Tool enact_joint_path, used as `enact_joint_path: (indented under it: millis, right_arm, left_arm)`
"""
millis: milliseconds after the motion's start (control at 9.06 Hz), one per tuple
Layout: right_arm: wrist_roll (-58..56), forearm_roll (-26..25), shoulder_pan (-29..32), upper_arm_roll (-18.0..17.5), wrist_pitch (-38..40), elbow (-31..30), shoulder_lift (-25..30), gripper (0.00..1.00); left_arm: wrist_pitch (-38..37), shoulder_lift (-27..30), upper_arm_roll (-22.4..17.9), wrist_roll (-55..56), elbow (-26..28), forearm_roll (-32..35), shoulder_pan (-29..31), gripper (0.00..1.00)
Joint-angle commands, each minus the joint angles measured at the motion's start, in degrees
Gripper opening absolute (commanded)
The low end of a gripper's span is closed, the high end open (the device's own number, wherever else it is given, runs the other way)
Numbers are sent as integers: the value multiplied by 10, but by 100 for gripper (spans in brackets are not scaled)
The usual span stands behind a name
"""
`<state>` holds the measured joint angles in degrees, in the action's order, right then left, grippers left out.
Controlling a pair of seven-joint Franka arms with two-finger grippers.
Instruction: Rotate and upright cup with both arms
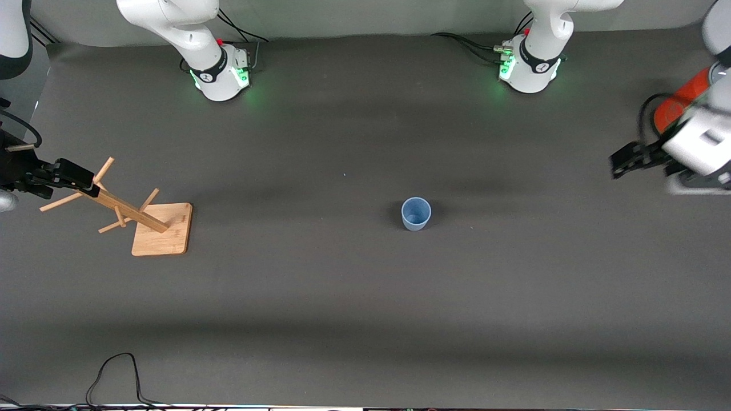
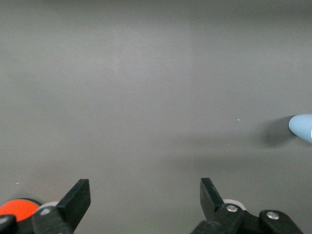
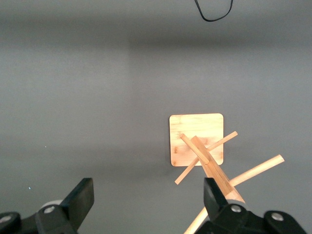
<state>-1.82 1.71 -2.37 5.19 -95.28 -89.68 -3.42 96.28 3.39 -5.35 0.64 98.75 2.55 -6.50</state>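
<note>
The small pale-blue cup point(image 1: 416, 213) stands on the dark table mat near the middle, its open mouth facing up. An edge of it also shows in the left wrist view point(image 2: 302, 127). My left gripper point(image 1: 622, 161) is open and empty, up in the air at the left arm's end of the table, well away from the cup; the left wrist view point(image 2: 145, 195) shows its jaws wide apart over bare mat. My right gripper point(image 1: 64, 174) is open and empty at the right arm's end, beside the top of the wooden rack; its jaws are also apart in the right wrist view point(image 3: 148, 195).
A wooden peg rack point(image 1: 163, 229) on a square base stands toward the right arm's end and also shows in the right wrist view point(image 3: 196, 139). A large orange cylinder point(image 1: 679, 103) stands by the left gripper. A black cable point(image 1: 114, 371) lies at the table's near edge.
</note>
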Motion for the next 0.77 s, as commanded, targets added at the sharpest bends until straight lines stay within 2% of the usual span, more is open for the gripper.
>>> enact_joint_path:
  millis: [0,331,663]
  right_arm:
    - [2,8,2,1,10,10,-4,100]
    - [-12,1,1,0,9,10,-4,100]
    - [-23,-9,1,0,8,10,-4,100]
  left_arm:
    - [-41,-11,-23,-5,-36,-3,-23,100]
    - [-62,-18,-54,1,-61,-9,-45,100]
    - [-86,-27,-56,1,-82,-6,-38,100]
